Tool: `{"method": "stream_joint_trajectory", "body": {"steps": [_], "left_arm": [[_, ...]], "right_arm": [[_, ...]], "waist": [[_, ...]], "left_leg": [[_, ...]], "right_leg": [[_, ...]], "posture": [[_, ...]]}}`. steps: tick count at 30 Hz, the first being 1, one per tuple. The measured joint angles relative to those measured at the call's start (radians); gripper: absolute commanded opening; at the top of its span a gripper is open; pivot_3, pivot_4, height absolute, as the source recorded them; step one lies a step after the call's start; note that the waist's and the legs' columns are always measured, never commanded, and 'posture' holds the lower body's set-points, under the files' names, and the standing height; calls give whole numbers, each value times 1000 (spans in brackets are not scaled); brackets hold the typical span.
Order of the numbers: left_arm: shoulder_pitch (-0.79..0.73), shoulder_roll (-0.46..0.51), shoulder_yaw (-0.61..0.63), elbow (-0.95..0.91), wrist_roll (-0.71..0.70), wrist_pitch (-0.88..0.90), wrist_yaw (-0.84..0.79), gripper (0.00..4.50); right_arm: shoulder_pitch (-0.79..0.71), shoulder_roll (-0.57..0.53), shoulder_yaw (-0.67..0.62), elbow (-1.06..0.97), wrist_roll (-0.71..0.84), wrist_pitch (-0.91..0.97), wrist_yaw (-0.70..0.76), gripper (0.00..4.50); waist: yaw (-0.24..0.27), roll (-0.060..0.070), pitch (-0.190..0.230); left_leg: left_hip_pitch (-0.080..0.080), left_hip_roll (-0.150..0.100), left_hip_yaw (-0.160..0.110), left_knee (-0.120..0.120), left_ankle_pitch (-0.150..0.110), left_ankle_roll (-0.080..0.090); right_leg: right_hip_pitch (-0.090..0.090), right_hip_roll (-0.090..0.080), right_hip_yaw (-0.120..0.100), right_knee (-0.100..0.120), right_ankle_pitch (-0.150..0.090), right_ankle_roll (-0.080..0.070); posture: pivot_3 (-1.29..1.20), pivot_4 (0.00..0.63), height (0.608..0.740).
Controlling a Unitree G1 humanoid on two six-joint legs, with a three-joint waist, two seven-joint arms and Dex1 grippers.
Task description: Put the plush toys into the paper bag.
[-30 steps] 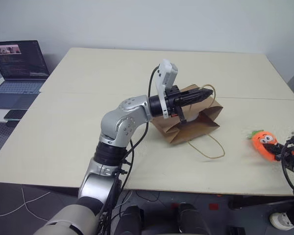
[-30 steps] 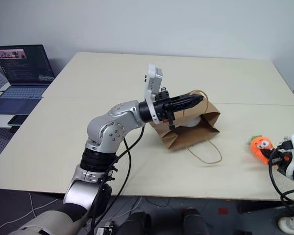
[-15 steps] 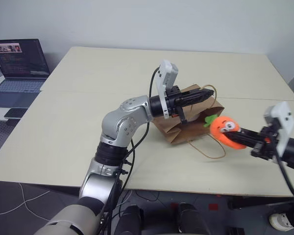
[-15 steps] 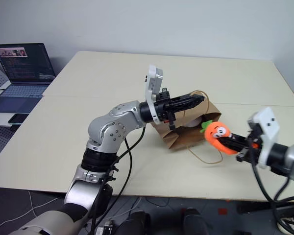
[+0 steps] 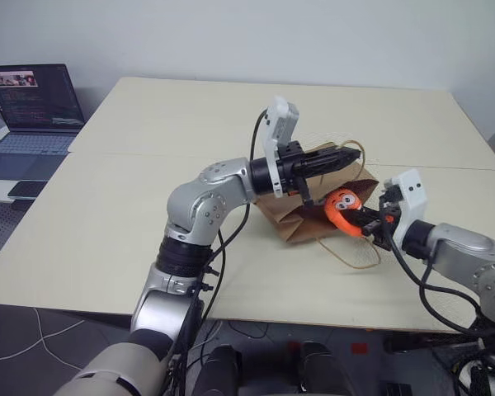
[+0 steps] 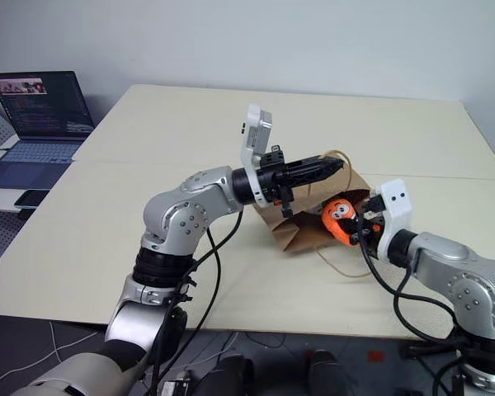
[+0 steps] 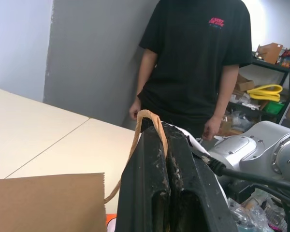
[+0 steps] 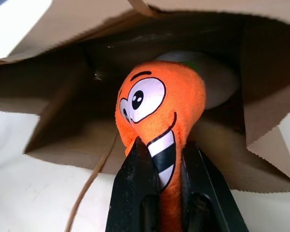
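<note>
Carrot plush point(image 6: 340, 220), pinched low on its body between the right gripper's point(image 8: 165, 169) black fingers, now sits at the mouth of the paper bag point(image 5: 301, 221); a second ago it lay on the table point(image 5: 148, 132) far to the right, and half a second ago it was in the air, short of the bag. Only the push inside and release look left. The white egg toy point(image 8: 217, 86) already lies deep in the bag. The left gripper point(image 5: 337, 157), fingers pressed together on the upper twisted handle point(image 7: 146, 126), holds the bag open.
</note>
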Motion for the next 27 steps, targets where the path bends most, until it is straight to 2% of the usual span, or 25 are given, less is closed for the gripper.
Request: {"method": "stream_joint_trajectory", "body": {"steps": [9, 10, 12, 15, 20, 21, 27], "left_arm": [[0, 0, 0, -10, -2, 5, -1, 0], [0, 0, 0, -10, -2, 5, -1, 0], [0, -1, 0, -10, -2, 5, 0, 0], [0, -1, 0, -10, -2, 5, 0, 0], [0, -1, -1, -10, -1, 5, 0, 0], [0, -1, -1, -10, -1, 5, 0, 0], [0, -2, -5, -10, 3, 4, 0, 0]], "right_arm": [[-95, 177, 50, 98, -98, -10, -125, 59], [-104, 195, 57, 109, -117, -16, -138, 771], [-110, 220, 70, 112, -146, -32, -154, 1374], [-114, 254, 79, 118, -175, -52, -171, 2523], [-127, 252, 79, 117, -201, -68, -169, 4245], [-127, 241, 80, 115, -206, -68, -164, 4451], [-140, 187, 75, 65, -201, -36, -122, 4451]], "waist": [[-2, 0, 0], [-2, 0, 0], [-2, 0, 0], [-2, 0, 0], [-3, 0, 0], [-3, 0, 0], [-4, 0, 0]], "left_leg": [[0, 0, -1, 0, 0, 0], [0, 0, 0, 0, 0, 0], [0, 0, 0, 0, 0, 0], [0, 0, 0, 0, 0, 0], [0, 0, 0, 0, 0, 0], [0, 0, -1, 0, 0, 0], [0, 0, 0, 0, 0, 0]], "right_leg": [[0, 0, 0, 1, 0, 0], [-1, 0, 0, 1, 0, 0], [-1, 0, 0, 1, 0, 0], [-1, 0, 0, 1, 0, 0], [-1, 0, 0, 1, 0, 0], [-1, 0, 0, 1, 0, 0], [-1, 0, 0, 1, 0, 0]], "posture": [[0, 150, 740], [0, 150, 740], [0, 150, 740], [0, 150, 740], [0, 150, 740], [0, 150, 740], [0, 150, 740]]}}
